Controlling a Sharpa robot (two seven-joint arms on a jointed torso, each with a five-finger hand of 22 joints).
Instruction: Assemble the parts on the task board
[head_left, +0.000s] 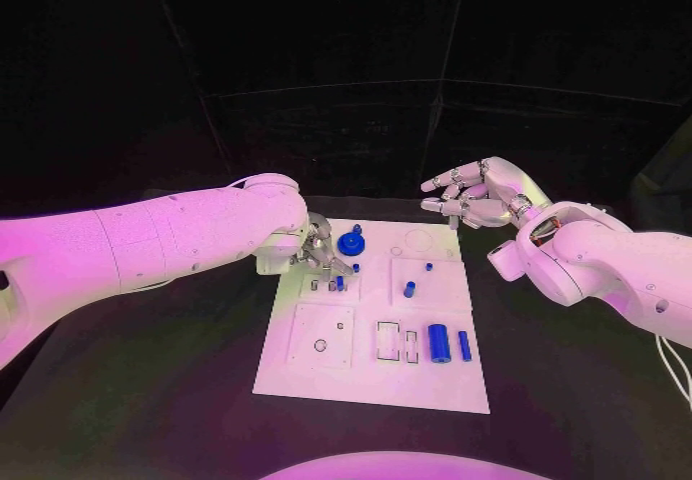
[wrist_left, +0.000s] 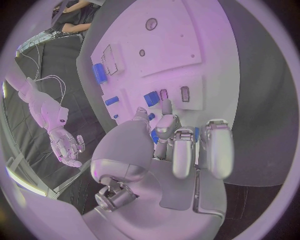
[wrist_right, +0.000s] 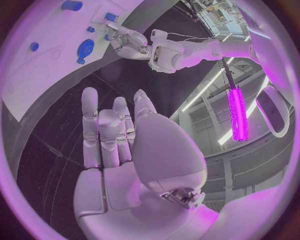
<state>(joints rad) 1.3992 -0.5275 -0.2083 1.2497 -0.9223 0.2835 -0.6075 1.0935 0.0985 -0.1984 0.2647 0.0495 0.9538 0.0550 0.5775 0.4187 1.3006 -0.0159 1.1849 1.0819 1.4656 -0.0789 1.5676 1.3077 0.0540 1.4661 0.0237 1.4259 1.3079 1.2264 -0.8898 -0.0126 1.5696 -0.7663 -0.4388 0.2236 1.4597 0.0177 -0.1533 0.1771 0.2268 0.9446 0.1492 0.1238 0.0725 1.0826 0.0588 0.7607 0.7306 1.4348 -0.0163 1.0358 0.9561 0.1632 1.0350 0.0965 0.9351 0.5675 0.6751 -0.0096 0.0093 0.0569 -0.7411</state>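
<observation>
Progress: the task is judged partly complete. On the white board (head_left: 372, 385), a blue round part (head_left: 351, 244) sits near the far edge, a small blue peg (head_left: 428, 267) and a second peg (head_left: 408, 290) stand in the right-hand area, and two blue cylinders (head_left: 437, 341) lie side by side near the right edge, next to an empty rectangular slot (head_left: 388, 340). A round recess (head_left: 319, 346) in the near-left panel also appears unfilled. The loose cylinders and open recesses indicate that several parts remain to be seated.

Left hand (head_left: 320, 256): it is down over the far-left part of the board, fingers curled toward the surface beside the blue round part. In the left wrist view, the fingertips (wrist_left: 166, 108) point at a row of small slots where a blue piece (wrist_left: 150, 98) sits. A small blue part (wrist_left: 154, 135) shows between the fingers, but whether it is pinched or merely lies beneath them cannot be determined.

Right hand (head_left: 480, 195): it is raised above the counter (head_left: 173, 380) beyond the board's far-right corner, well apart from every part. Its fingers are extended and loosely spread, and it holds nothing. The right wrist view confirms a bare palm (wrist_right: 119, 150).
</observation>
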